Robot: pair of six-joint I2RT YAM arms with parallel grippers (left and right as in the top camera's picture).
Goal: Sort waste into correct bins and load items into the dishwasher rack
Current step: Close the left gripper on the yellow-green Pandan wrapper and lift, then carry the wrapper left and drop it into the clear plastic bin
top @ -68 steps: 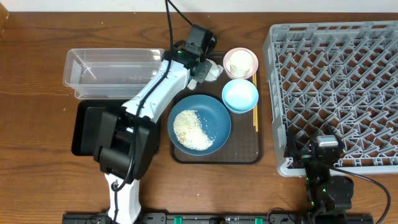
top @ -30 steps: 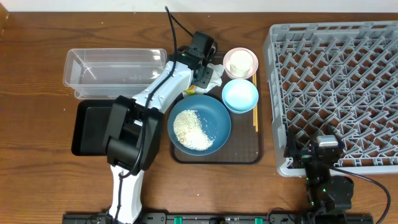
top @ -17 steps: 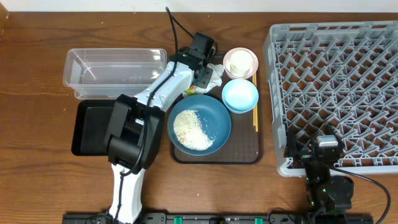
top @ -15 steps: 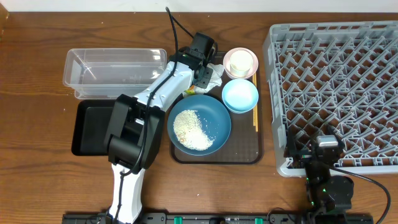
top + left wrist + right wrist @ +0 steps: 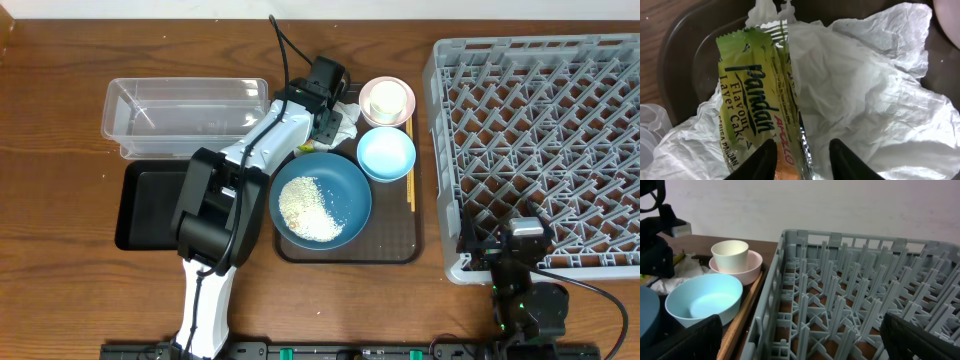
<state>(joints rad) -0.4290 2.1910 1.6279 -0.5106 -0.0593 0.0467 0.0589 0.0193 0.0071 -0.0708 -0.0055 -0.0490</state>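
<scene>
Task status: nothing is sorted or loaded yet. The dishwasher rack at the right edge of the table shows no items. The clear tub near the far edge and the black tray just in front of it hold no waste.

On the brown serving tray, I see:
- the blue dish with its rice;
- the light-blue bowl;
- the white cup, standing in the pinkish bowl;
- the chopsticks along the right rim.

The left hand is low over the tray's far-left corner. Its fingers are parted astride the snack wrapper, which lies on the napkin, and I see no pinch yet. The right hand is spread wide and empty at the rack's near-left corner.

Clearance: the bowls crowd the wrapper on the right. The tub's rim sits close on the left, so I judge a short lift should clear it. Only a narrow strip of table separates the serving tray from the rack.
</scene>
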